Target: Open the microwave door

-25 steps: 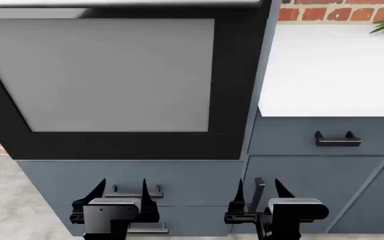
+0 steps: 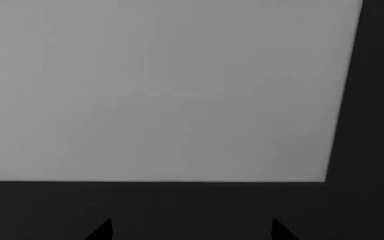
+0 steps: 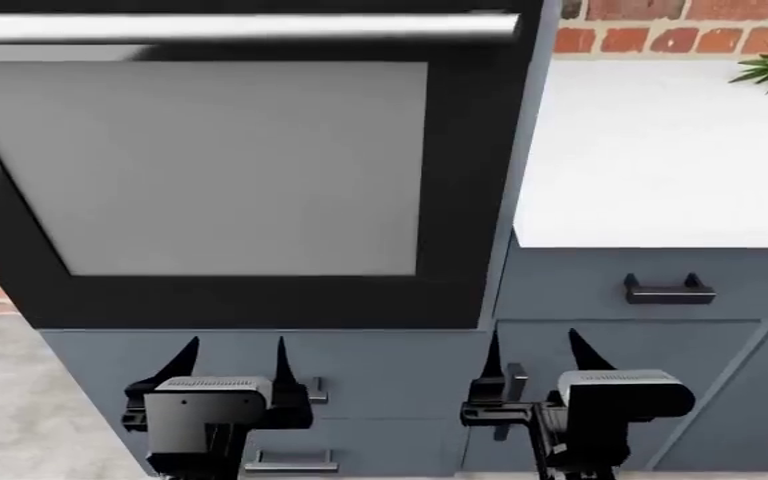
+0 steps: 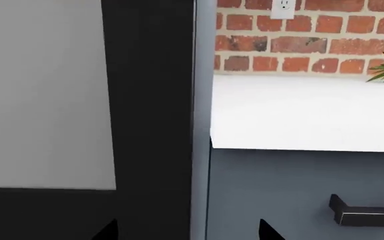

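- Brick wall (image 3: 684,38) and white counter (image 3: 664,150) are sitting right of a tall grey cabinet housing the microwave door (image 3: 211,170).
- Silver handle bar (image 3: 237,27) is running horizontally along the door's top, well above both grippers.
- Left gripper (image 3: 231,362), jaws spread and empty, is lying directly below it, so nearer.
- Right gripper (image 3: 538,355) is also standing open.

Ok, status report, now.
Left end effector open, right end effector open, both empty. Black appliance door shut, handle bar untouched. Nothing in the way.
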Available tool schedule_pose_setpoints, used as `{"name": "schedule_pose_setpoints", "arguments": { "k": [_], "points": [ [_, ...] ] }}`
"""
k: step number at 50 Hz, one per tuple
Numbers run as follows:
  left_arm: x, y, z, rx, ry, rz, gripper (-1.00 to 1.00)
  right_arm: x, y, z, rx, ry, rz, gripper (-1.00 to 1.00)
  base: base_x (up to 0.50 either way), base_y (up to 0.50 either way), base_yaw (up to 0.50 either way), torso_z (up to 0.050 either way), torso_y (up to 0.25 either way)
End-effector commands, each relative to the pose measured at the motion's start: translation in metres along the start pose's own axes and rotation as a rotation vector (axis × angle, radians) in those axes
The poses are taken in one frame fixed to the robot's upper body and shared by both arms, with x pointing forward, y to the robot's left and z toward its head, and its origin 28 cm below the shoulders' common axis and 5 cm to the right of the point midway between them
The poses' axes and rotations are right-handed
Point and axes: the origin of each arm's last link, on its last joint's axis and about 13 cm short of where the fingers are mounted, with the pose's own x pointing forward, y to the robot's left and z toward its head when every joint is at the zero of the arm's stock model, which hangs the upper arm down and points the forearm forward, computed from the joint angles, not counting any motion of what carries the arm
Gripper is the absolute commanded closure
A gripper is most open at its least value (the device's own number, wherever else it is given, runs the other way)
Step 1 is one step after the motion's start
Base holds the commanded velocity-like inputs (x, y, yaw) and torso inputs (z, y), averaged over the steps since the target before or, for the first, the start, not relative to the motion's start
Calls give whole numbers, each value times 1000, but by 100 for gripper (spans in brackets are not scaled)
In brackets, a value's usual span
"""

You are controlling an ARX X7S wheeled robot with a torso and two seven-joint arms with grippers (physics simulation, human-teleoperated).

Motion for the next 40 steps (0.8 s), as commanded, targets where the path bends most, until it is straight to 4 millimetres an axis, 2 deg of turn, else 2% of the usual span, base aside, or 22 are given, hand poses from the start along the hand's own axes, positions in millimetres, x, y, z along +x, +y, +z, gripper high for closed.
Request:
{"name": "schedule_pose_setpoints", "arguments": {
  "k": [1,13,16,20,24,27,33,36,40],
  "points": [
    [4,1,49,11,-25,-13,-100,1,-11,61,-25,-72,10,-100,0,0,0,50,0],
    [13,14,131,-19,-63,-61,-100,8,-33,141,-9,-144,23,-100,0,0,0,50,0],
    [11,19,157,-24,-89,-70,-100,6,-39,166,55,-142,40,-100,0,0,0,50,0],
    [10,24,193,9,-120,-86,-100,5,-47,199,-10,-188,33,-100,0,0,0,50,0],
    [8,31,213,20,-136,-23,-100,1,-52,219,-49,-212,23,-100,0,0,0,50,0],
    [-3,32,227,16,-152,-80,-100,-4,-56,234,-74,-229,20,-100,0,0,0,50,0],
    [-16,39,255,46,-192,-59,-100,-12,-61,267,-113,-271,14,-100,0,0,0,49,1],
    [-19,42,266,54,-212,-45,-100,-16,-63,282,-130,-292,11,-100,0,0,0,0,0],
    [-22,46,280,54,-241,-29,-100,-21,-64,286,-157,-296,6,-100,0,-90,0,0,0]
  ]
}}
